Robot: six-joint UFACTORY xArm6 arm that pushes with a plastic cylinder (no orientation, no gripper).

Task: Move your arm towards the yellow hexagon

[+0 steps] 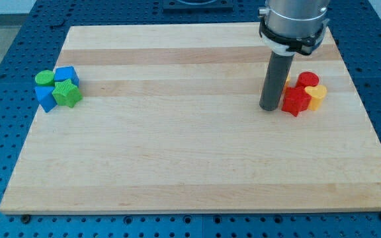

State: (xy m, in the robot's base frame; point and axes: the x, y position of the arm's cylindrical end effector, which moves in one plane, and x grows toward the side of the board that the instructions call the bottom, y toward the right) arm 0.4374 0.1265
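The yellow hexagon [286, 80] is found at the far right of the table [197, 165], mostly hidden behind the dark rod, with only a sliver seen beside it. And there is my tip [268, 108], planted on the table just left of the right-hand cluster, close beside the red star-like block [296, 101]. No gripper is carried here, so nothing is being held; the rod simply ends at the tip. Just behind the red star a red cylinder [307, 80] is seen, and to its right a yellow heart-shaped block [316, 96]. Well apart, at the far left, a second cluster is packed tight: a green cylinder [43, 79], a blue cube [67, 75], a green star-like block [67, 94] and another blue block [45, 99].
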